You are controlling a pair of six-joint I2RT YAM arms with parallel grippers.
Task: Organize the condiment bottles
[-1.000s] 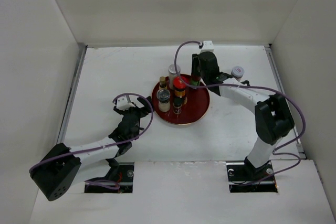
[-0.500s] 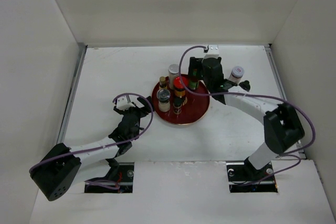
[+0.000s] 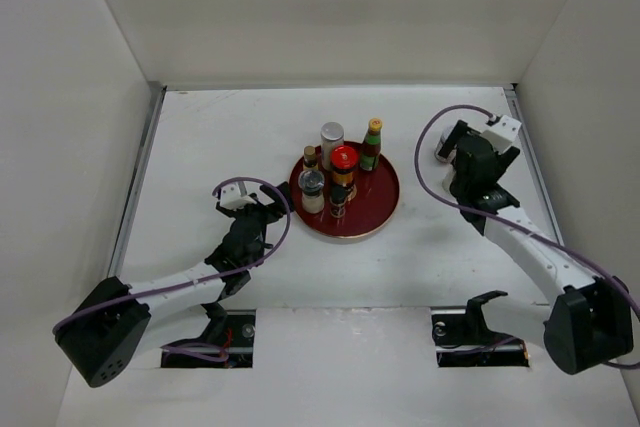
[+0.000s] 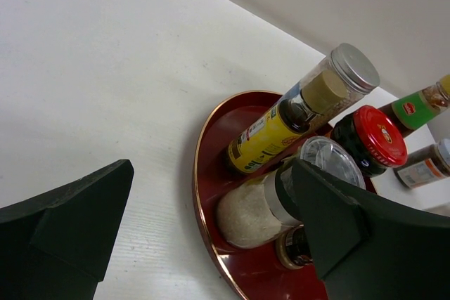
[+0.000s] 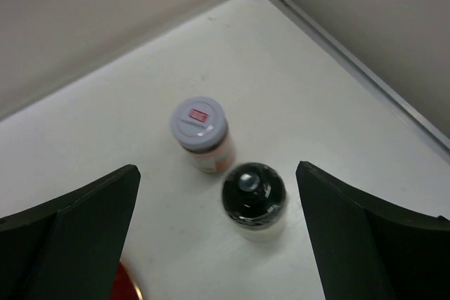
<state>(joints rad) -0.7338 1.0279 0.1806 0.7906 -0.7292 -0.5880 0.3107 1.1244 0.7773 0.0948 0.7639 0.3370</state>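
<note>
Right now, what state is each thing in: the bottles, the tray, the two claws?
Left gripper: open, empty.
Right gripper: open, empty.
Red tray: flat on the table, carrying upright bottles.
Green bottle: upright on the tray, capped.
Red-capped jar: upright on the tray, closed.
Silver-capped bottle: upright on the tray, closed.
Grey-lidded jar: upright on the table, off the tray.
Black-capped bottle: upright beside it, off the tray.

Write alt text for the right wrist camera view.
A grey-lidded jar and a black-capped bottle stand close together on the white table near its corner, framed by the dark fingers of the open right hand. A sliver of the red tray shows at the bottom left.
</note>
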